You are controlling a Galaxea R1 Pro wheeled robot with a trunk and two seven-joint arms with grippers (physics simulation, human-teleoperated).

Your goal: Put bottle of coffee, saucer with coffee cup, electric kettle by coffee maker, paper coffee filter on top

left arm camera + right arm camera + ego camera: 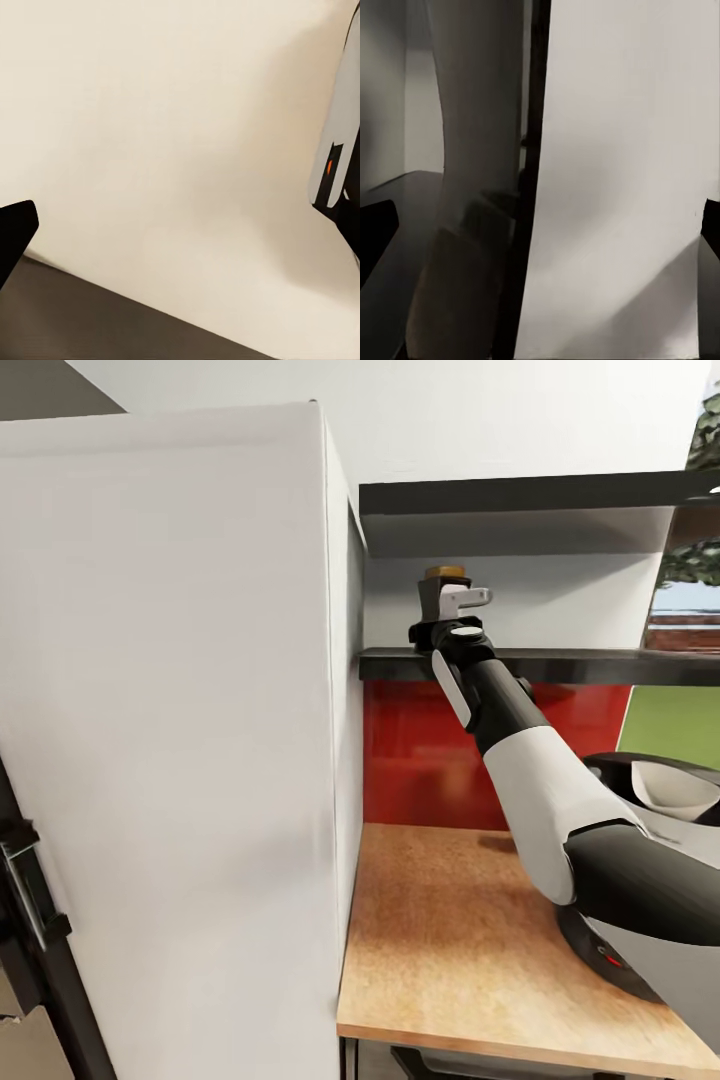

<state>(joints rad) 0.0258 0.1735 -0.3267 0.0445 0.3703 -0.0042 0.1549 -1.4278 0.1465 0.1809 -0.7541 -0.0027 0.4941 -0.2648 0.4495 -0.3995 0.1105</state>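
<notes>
Right tool (452, 603) at shelf, empty

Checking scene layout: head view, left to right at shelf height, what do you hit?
White cabinet → right gripper in front of the dark shelf → window with greenery.

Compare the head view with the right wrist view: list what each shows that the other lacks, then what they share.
Head view: the right arm reaches up to the dark shelf, its tool open and empty; also the white cabinet, red backsplash and wooden countertop. Right wrist view: a blurred close-up of pale surfaces split by a dark vertical edge, too close to identify. Shared: the right tool, whose dark fingertips sit wide apart.
</notes>
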